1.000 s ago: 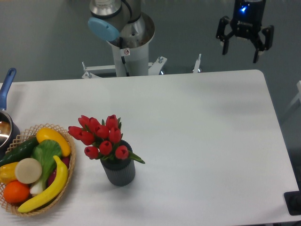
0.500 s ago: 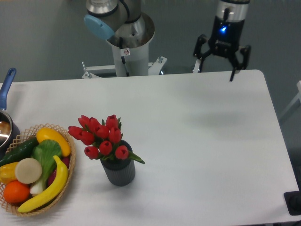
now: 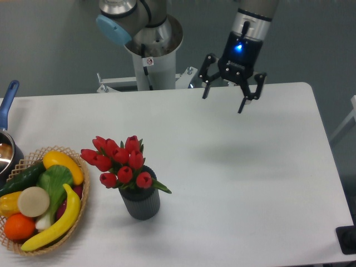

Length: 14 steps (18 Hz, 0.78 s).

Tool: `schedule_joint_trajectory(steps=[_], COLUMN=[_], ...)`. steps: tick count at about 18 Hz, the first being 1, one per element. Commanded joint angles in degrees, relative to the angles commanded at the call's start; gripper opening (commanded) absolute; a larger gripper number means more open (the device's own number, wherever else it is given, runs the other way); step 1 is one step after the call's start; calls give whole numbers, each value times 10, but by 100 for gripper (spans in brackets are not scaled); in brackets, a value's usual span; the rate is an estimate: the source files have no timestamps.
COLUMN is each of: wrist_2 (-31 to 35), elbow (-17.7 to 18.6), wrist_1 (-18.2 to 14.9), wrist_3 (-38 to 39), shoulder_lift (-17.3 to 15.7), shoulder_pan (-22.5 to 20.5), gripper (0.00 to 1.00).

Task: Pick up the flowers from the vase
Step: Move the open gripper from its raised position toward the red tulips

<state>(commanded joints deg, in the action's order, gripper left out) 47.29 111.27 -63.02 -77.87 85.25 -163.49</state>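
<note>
Since the earlier frames, the tool (image 3: 231,90) has swung left from the counter's (image 3: 250,183) far right corner, now hovering over its far edge. Its fingers are spread wide, holding nothing. Flowers (image 3: 119,161) sit in the vase (image 3: 141,201), well down-left of the tool. This looks like the approach step; next it should travel over the buds and descend.

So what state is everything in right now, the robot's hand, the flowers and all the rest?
hand: open, empty, up in the air over the far side of the table
flowers: standing in the vase, untouched
vase: upright on the table
basket: full of fruit and vegetables, at the left edge
pot: at the left edge, mostly out of view
</note>
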Motion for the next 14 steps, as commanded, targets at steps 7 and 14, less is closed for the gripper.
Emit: schedule_joint_trajectory(steps=[7,14], wrist_2=[0,-61], elbow=[0,-2], wrist_1=[50,90], wrist_3=[-33,-85], shoulder_lift=[42,103], shoulder_pan=[53,89], gripper=[100,100])
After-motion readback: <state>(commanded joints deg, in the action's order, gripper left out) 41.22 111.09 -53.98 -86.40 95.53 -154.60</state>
